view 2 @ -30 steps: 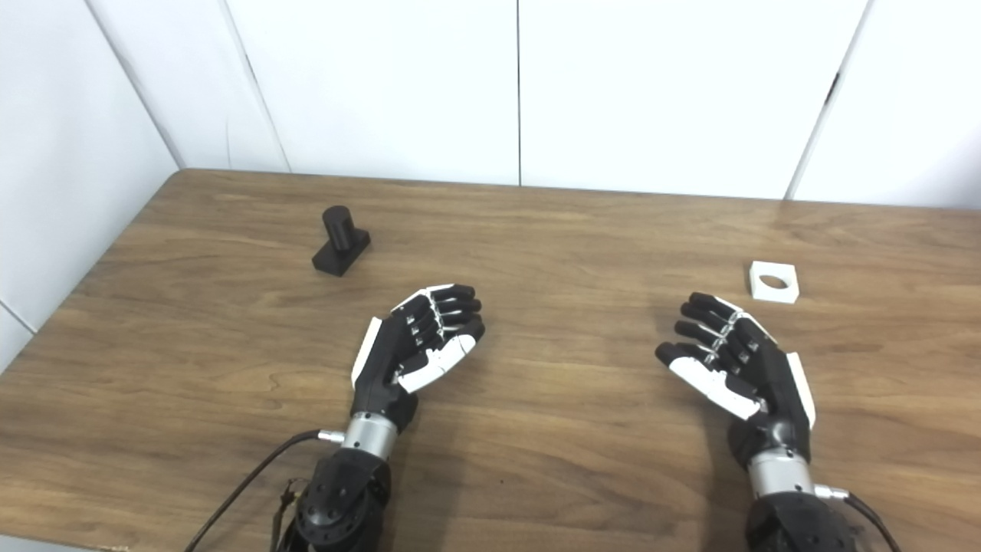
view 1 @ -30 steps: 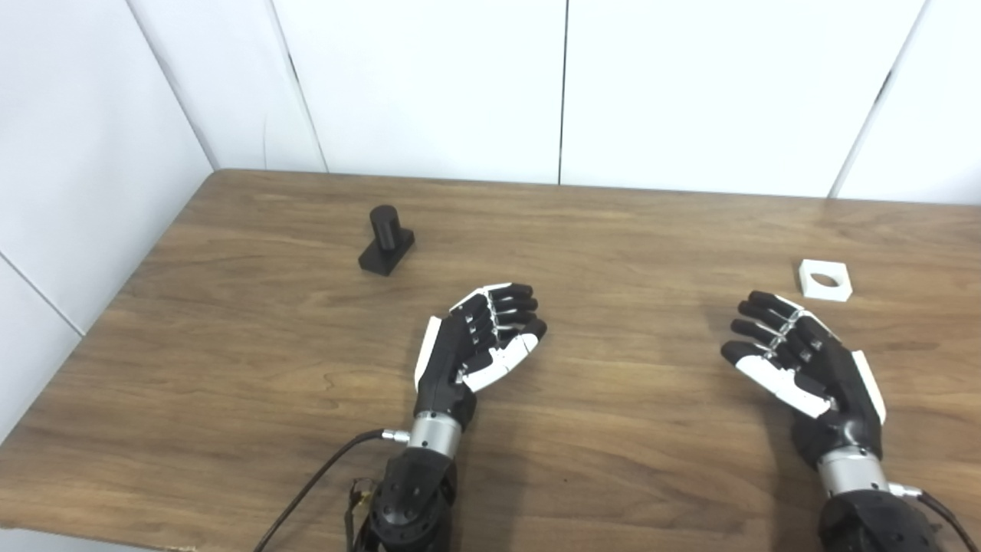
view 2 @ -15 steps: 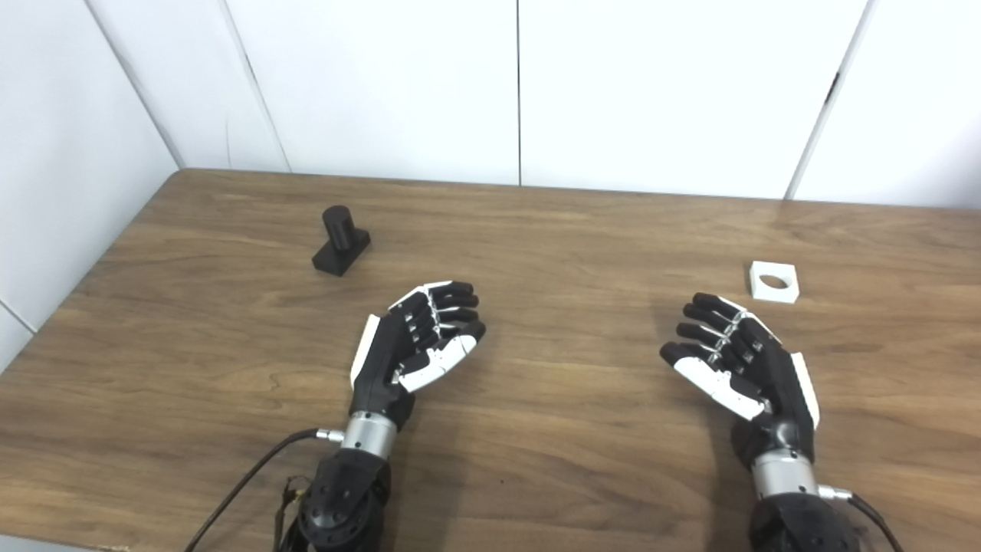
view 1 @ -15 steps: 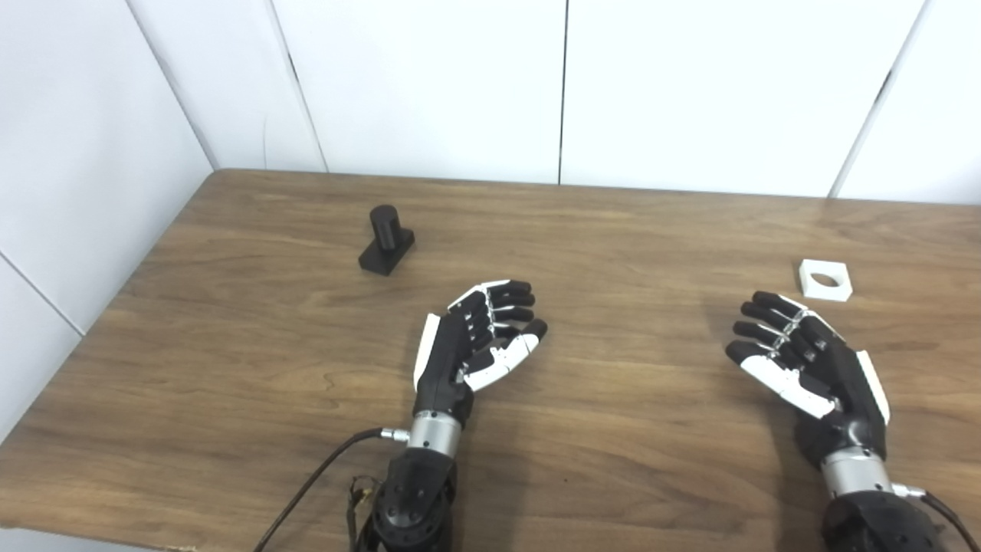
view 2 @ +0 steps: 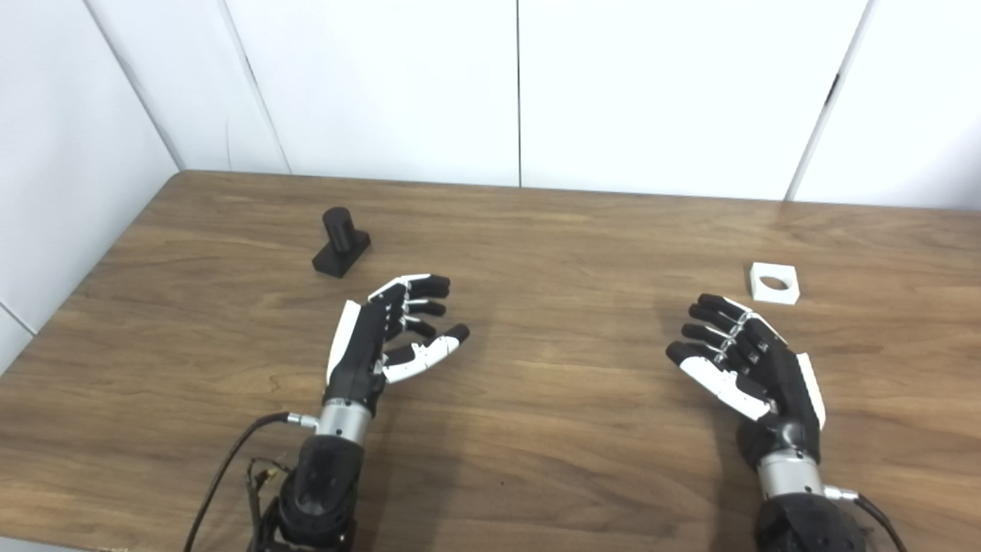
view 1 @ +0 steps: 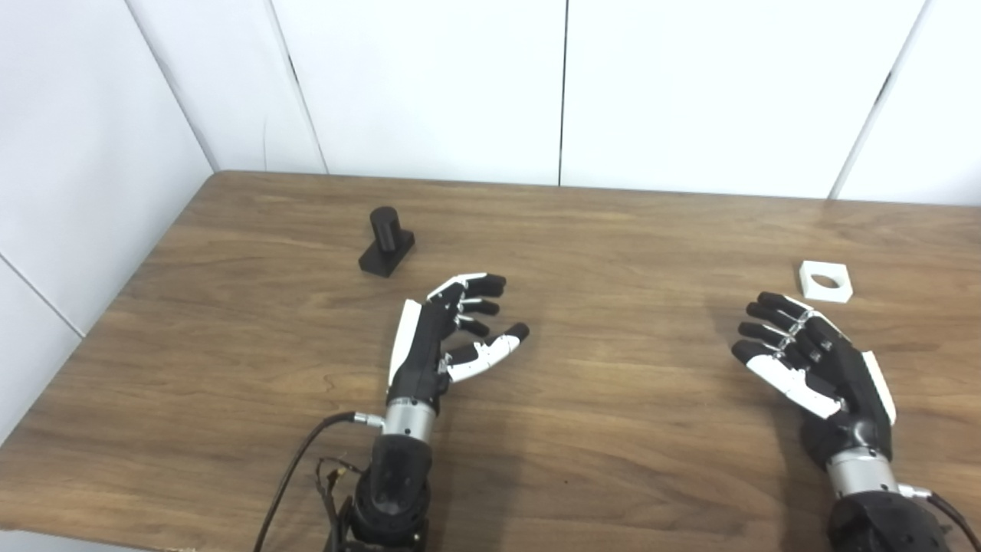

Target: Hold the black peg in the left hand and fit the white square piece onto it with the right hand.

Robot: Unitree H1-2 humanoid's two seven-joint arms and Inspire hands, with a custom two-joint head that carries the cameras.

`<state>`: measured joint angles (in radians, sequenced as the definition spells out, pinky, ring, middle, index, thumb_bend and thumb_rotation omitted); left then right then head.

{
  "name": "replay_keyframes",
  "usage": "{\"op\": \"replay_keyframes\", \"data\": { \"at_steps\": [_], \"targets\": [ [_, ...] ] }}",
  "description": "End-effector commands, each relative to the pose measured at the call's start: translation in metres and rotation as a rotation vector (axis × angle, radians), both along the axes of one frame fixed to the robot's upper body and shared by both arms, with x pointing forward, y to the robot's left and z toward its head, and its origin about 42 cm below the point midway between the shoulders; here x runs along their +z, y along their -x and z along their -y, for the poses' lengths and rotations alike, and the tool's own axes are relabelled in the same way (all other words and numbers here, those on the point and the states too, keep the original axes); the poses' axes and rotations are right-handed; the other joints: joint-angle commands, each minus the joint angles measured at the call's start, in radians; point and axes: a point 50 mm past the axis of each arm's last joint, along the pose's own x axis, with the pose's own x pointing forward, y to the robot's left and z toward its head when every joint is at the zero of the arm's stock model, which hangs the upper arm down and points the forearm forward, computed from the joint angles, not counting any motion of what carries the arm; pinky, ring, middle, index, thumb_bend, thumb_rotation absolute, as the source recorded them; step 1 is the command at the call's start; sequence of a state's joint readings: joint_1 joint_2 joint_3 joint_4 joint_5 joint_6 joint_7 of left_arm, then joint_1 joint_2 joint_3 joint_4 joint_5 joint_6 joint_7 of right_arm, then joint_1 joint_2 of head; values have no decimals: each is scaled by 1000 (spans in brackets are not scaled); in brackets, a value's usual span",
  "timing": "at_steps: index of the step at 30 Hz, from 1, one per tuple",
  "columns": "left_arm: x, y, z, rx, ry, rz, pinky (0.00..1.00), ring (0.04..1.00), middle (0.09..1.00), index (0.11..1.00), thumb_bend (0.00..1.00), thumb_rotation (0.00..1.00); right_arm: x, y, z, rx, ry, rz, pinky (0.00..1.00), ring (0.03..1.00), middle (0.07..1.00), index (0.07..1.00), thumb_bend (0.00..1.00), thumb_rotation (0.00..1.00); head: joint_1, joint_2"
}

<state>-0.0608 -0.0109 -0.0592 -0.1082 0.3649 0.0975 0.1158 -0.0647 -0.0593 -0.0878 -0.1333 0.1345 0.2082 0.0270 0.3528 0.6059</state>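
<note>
the left robot hand has shifted left toward the black peg just beyond it, fingers spread wider, empty; the right robot hand hovers open, empty, near the white square piece with its round hole; wood-grain tabletop.

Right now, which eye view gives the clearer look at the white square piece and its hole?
The left eye view: the white square piece looks slightly larger there, its round hole plainly open, lying flat on the table beyond the right hand. The right eye view shows the same piece, marginally smaller, untouched.
</note>
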Motion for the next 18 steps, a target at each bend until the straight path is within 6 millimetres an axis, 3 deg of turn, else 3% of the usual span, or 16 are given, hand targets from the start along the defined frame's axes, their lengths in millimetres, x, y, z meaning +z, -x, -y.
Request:
{"op": "replay_keyframes", "data": {
  "at_steps": [1, 6, 18],
  "targets": [
    [27, -11, -1, 13, -56, 101, 565, 688, 728, 664, 631, 113, 13, -7, 0, 5, 2, 50, 631, 668, 701, 678, 802, 166, 1, -1],
    [34, -18, -10, 35, -131, 96, 628, 734, 740, 668, 655, 152, 14, -7, 1, -2, 5, 43, 624, 670, 707, 680, 793, 152, 7, 0],
    [49, -36, -33, 111, -298, 81, 604, 732, 750, 674, 675, 256, 17, -7, 3, -6, 14, 42, 617, 678, 710, 680, 790, 147, 10, -2]
  ]
}}
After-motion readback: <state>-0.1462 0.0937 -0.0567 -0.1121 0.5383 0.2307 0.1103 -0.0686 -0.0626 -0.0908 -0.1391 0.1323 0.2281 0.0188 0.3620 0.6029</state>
